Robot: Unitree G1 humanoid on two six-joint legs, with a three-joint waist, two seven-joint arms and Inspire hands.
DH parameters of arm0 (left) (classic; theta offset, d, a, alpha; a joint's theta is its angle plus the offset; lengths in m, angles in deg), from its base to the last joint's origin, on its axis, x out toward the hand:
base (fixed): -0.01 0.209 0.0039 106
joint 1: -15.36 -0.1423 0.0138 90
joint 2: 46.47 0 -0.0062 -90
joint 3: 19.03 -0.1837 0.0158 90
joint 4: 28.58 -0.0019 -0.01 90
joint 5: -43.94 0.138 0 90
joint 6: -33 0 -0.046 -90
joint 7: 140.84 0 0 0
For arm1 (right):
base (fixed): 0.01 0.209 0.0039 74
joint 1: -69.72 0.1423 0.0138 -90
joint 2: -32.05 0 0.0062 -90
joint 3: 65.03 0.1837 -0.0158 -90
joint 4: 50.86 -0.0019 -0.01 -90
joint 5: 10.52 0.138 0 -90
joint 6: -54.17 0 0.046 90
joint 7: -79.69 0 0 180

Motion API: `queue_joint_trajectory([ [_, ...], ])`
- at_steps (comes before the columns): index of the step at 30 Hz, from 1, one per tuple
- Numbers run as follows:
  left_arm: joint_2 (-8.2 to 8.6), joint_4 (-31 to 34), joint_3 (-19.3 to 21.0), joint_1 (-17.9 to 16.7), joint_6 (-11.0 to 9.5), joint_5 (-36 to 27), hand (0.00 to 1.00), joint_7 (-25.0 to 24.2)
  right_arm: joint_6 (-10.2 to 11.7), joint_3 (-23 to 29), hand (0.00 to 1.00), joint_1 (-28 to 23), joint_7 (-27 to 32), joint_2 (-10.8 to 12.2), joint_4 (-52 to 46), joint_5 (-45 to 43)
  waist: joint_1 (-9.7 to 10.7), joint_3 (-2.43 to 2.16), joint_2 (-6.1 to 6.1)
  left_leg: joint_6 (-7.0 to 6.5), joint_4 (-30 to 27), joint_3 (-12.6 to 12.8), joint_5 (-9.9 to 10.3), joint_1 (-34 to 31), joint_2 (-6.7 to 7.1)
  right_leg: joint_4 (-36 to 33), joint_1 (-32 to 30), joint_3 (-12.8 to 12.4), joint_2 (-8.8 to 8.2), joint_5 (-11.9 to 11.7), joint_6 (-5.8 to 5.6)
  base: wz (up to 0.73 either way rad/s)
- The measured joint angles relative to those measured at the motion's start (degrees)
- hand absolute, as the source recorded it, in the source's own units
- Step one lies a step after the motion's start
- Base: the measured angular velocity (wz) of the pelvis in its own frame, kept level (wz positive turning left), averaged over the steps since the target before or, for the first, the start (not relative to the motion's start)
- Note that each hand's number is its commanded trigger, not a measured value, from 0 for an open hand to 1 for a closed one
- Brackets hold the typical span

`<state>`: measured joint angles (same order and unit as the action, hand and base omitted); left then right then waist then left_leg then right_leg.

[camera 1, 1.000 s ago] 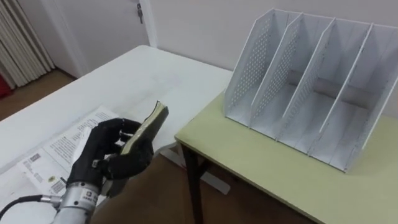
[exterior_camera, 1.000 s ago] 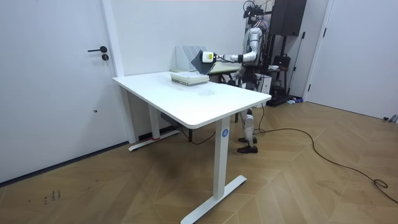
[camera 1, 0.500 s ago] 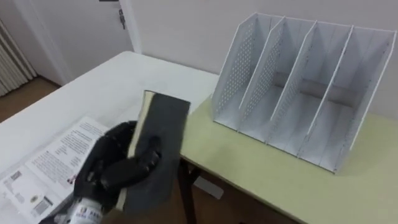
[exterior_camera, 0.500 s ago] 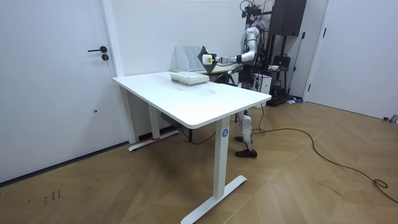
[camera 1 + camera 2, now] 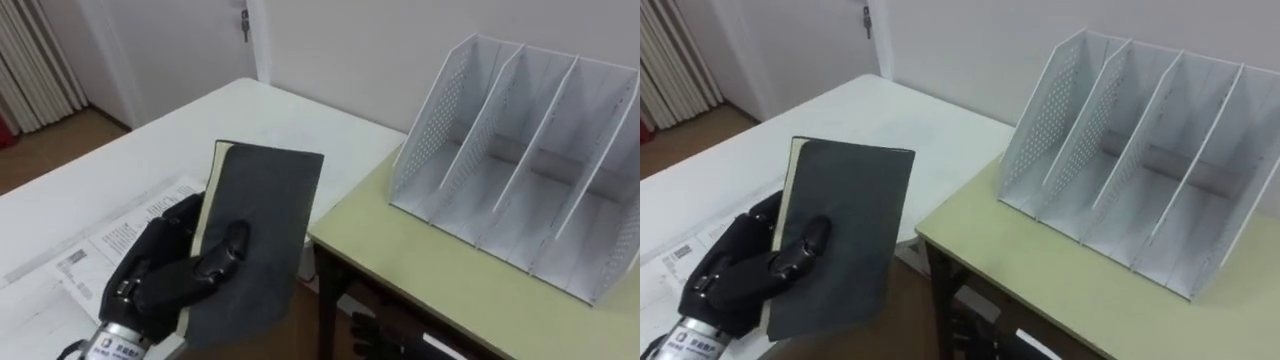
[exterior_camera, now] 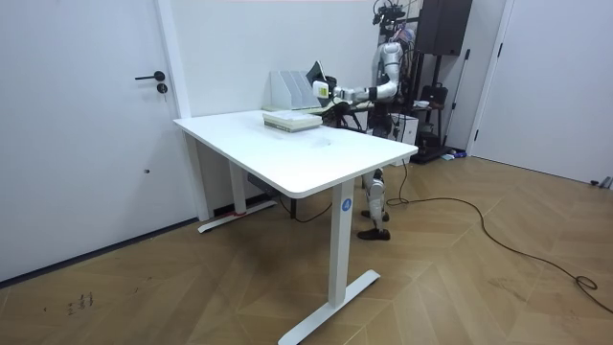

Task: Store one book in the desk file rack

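Charcoal-covered book (image 5: 262,235) is in the left hand (image 5: 160,285). The thumb is curled over the front cover and the fingers are wrapped behind the edge where the cream pages show. The book has not yet been stored.

Risks, as we judge them:
- The hold is on the book's lower part and most of the cover rises above and beyond the hand. We expect that unsupported weight could make the book pivot or slide in the grip during the reach.
- The cover's broad face is turned up towards the head camera, while the white file rack (image 5: 520,185) offers narrow slots between perforated dividers. Unless the book is turned edge-on to a slot, we expect it to strike a divider.
- The rack looks light and stands loose on the pale green desk (image 5: 420,270), so a knock could push it back or skew it.
- The desk's near edge lies between hand and rack, and a low approach could catch the book's bottom corner on it.

Position: the book rises out of the hand, leaning up and away from it, with its top edge well clear of the fingers. The rack is ahead of the hand and off to its right, well apart. Behind and to the hand's left, printed papers (image 5: 105,240) lie on the white table (image 5: 220,120).
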<state>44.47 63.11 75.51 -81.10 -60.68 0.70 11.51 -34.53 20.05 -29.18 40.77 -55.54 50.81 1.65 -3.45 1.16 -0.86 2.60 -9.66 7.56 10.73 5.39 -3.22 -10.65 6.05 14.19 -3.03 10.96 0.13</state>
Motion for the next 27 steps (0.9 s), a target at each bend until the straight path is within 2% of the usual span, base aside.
queue_joint_trajectory([
  [7,0.01,0.00,0.00,-0.74,1.68,0.02,1.00,-1.29,-0.18,3.15,0.00,0.01,-1.30,-0.08,-1.67,3.82,-0.06,-0.07,0.16,-0.06,-0.20,0.04,-0.04,-0.05,-0.01,0.01,0.02,0.05,0.03,0.15,-0.02,0.00],
  [14,0.02,-0.02,0.00,-0.73,2.59,0.00,1.00,-5.20,-0.77,4.09,0.00,0.01,-2.74,0.01,-4.93,8.38,0.01,-0.16,0.28,-0.06,-1.15,0.30,-0.04,-0.81,-0.09,-0.10,-0.03,0.20,0.11,0.14,-0.02,0.01],
  [18,0.10,-0.01,0.01,-0.84,4.37,-4.34,1.00,-8.77,-2.73,4.26,0.00,0.07,-5.15,-0.01,-7.51,10.89,-0.13,-0.23,0.44,-0.06,-1.32,0.20,-0.04,-0.88,-0.15,-0.24,-0.20,-0.02,-0.11,0.14,-0.02,0.01],
  [22,0.13,-0.01,0.01,-0.82,5.13,-8.19,1.00,-11.54,-4.98,4.48,0.00,0.07,-8.24,0.00,-10.16,14.39,-0.01,-0.39,0.66,-0.07,-2.08,0.12,-0.01,-1.38,-0.12,-0.34,-0.29,0.01,-0.26,0.14,-0.02,0.01],
  [27,0.06,-0.04,-0.22,-0.81,6.25,-11.02,1.00,-13.60,-6.43,4.44,0.00,0.07,-11.60,0.06,-12.12,20.45,0.01,-0.45,0.76,-0.09,-2.17,0.25,0.00,-1.57,-0.08,-0.96,-0.43,0.08,-0.38,0.15,-0.01,0.02],
])
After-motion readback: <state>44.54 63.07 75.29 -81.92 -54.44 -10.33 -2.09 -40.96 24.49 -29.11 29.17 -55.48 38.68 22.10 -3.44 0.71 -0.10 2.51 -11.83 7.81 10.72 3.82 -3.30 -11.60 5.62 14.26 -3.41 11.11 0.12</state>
